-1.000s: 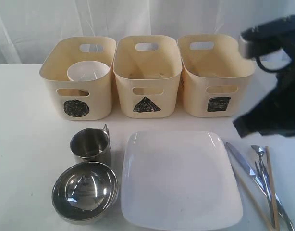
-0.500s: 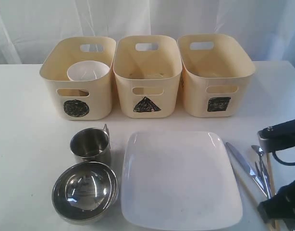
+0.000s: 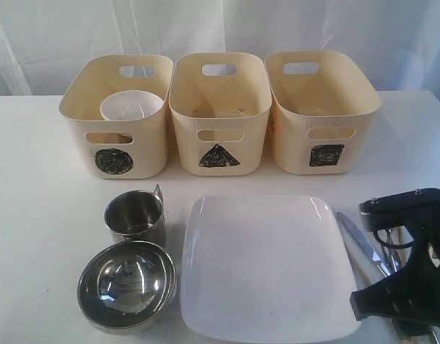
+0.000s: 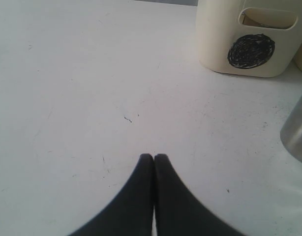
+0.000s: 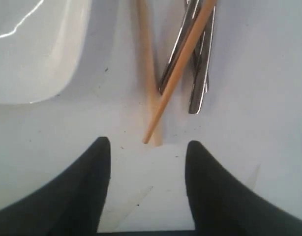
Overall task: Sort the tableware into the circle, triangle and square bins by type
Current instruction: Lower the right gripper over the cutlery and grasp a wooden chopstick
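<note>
White curtain [image 3: 55, 36] closes off the back, and a white worktop [image 3: 34, 236] carries everything. From the exterior view I see only my right arm [image 3: 410, 279], a black bulk at 4 o'clock. It hides most of the steel cutlery [image 3: 363, 244] and the wooden chopsticks [image 5: 178, 73], so just a knife blade shows beside it.

The right wrist view fills that in. The right tool [image 5: 147, 143] is released, its black fingers [image 5: 87, 187] spread and empty. The chopstick tips lie on the worktop just ahead of the gap, with one stick crossing over the cutlery ends. A corner of the large white square plate [image 3: 266, 265] shows off to one side.

The left tool [image 4: 154, 157] appears only in the left wrist view, clenched on nothing with its tips touching, over bare worktop marked by fine scratches and specks. That view also catches the black scribbled circle on the cream plastic circle bin [image 3: 116, 118] and the edge of the steel handled mug [image 3: 135, 216].

Three bins stand in a row at the back, nearly touching: the circle bin at 11 o'clock, the cream triangle bin [image 3: 220, 115] at 12 and the cream square bin [image 3: 324, 111] at 1. The small white bowl [image 3: 131, 106] sits in the circle bin. The mug stands at 8 o'clock, the round steel bowl [image 3: 127, 285] just beside it at 7, and the plate at 6. I cannot tell what lies in the triangle bin.
</note>
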Robot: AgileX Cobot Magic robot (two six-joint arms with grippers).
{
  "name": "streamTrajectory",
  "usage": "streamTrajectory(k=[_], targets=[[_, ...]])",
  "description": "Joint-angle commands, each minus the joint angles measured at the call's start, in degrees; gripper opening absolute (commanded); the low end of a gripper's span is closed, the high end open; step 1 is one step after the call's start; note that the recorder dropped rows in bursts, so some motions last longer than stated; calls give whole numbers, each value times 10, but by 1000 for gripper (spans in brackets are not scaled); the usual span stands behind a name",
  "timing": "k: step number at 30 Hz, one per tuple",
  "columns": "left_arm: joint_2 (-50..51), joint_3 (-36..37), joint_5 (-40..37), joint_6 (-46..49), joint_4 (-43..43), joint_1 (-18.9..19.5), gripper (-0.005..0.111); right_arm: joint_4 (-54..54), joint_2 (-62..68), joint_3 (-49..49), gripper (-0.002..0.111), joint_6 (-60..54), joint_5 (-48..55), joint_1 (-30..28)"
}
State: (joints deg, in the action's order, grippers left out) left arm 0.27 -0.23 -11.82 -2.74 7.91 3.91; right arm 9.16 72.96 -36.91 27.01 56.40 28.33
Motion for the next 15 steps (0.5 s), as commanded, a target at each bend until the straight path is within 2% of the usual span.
streamTrajectory(k=[1,15], targets=[[-3,2,2,0,2,-1,0,3,31,3,46,17,-13,-3],[-3,2,2,0,2,-1,0,15,78,4,46,18,-11,-8]])
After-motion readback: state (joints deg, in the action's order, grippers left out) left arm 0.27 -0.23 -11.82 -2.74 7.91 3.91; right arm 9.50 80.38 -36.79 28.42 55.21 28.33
